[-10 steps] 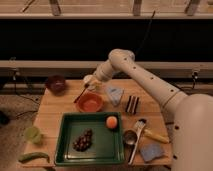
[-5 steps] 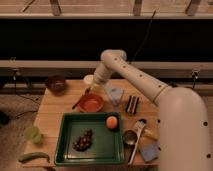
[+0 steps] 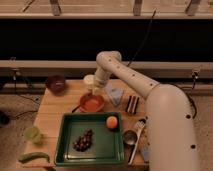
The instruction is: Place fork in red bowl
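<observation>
The red bowl [image 3: 92,103] sits on the wooden table [image 3: 55,112], just behind the green tray. The fork [image 3: 77,107] is a slim dark line slanting over the bowl's left rim, its lower end sticking out over the table. Its upper end runs into the bowl, towards the gripper. My gripper [image 3: 94,91] hangs just above the bowl's far rim, at the end of the white arm that reaches in from the right. I cannot see whether it still holds the fork.
A maroon bowl [image 3: 56,83] stands at the back left, a white cup [image 3: 89,79] behind the gripper. A blue cloth [image 3: 116,95] and a dark striped block [image 3: 132,103] lie right of the bowl. The green tray [image 3: 65,150] holds an orange [image 3: 112,122] and grapes [image 3: 83,141]. A pale utensil [image 3: 136,142] lies at the right.
The gripper has dropped a little closer to the red bowl's far rim, and the fork now lies lower, across the bowl's left rim.
</observation>
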Available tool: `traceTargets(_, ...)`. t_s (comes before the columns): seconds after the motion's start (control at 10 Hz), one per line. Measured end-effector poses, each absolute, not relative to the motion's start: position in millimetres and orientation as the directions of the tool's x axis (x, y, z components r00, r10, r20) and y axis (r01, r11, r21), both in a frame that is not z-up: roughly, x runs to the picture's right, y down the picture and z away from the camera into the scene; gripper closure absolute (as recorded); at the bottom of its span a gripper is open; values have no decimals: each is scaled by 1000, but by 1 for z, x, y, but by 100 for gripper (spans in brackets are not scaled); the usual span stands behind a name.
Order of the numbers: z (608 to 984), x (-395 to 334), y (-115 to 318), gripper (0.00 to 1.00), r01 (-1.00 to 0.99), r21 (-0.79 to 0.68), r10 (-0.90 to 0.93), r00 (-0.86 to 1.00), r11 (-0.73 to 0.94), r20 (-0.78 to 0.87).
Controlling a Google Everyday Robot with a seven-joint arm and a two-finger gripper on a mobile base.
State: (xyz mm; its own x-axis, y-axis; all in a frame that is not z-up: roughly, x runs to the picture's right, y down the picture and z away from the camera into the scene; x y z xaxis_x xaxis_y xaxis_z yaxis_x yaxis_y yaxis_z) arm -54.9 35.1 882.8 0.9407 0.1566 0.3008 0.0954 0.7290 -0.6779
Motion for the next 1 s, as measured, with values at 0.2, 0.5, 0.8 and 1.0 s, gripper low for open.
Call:
traceTargets(0.2, 885, -50, 40, 34, 102, -695, 138, 950, 712, 281)
traceTargets(0.5, 888, -46, 42, 20, 101, -704, 116, 960, 703, 254)
traceTargets(0.8, 895, -37, 39, 20, 80, -702, 108, 970, 708, 219)
traceTargets(1.0, 900, -38, 36, 20, 72, -688, 95, 975, 722, 201)
